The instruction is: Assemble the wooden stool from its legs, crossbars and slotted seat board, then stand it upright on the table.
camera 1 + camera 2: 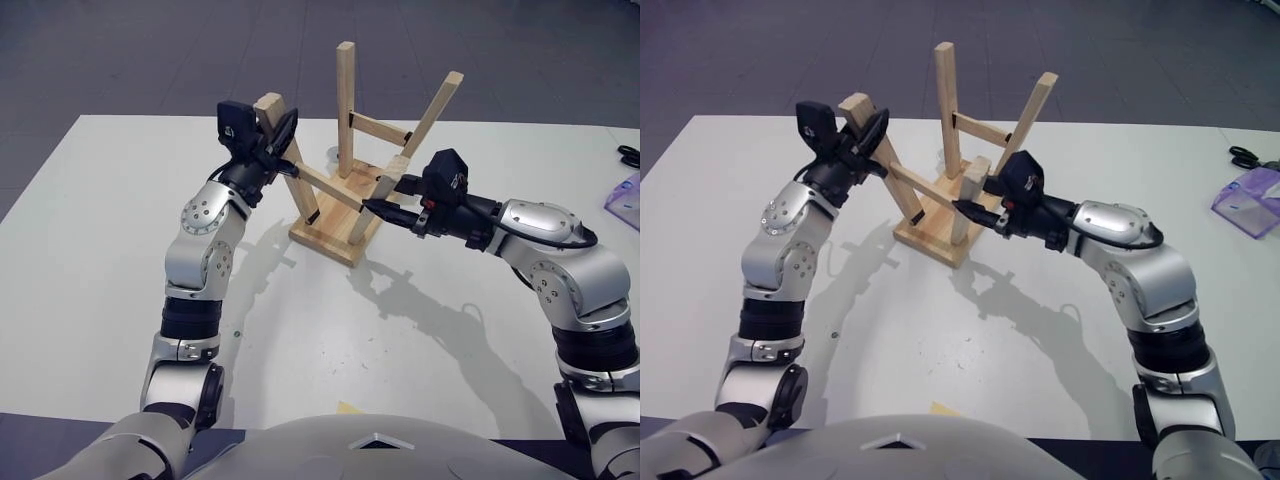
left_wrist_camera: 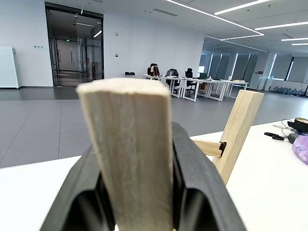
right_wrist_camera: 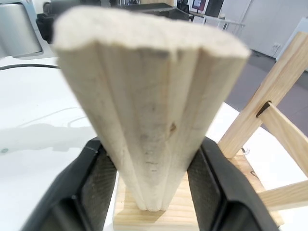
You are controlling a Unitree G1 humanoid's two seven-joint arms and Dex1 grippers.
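You are gripping the pale wooden stool point(image 1: 346, 150) upside down toward 12 o'clock on the white counter point(image 1: 120, 250). Its slotted square seat board point(image 1: 322, 240) is lying underneath and its four legs are pointing up.

The left gripper point(image 1: 280, 130) is clenching its fingers point(image 2: 195, 187) on the top of the slanted wooden leg point(image 2: 130, 154) at the board's 9 o'clock side. The right gripper point(image 1: 385, 196) is grasping the shorter-looking front leg point(image 3: 149, 120) at about 4 o'clock. A thin wooden crossbar point(image 1: 330, 188) is bridging the two held legs.

The danger is in the joints:
- **Spreading or twisting:** if your arms are pulling apart or twisting unevenly, that crossbar is likely popping out of its slot.
- **Turning the stool over:** the board is hanging only on press-fit legs, so a loose one is letting it drop.
- **The far legs:** the two at 12 o'clock are going unsupported and could be working free.
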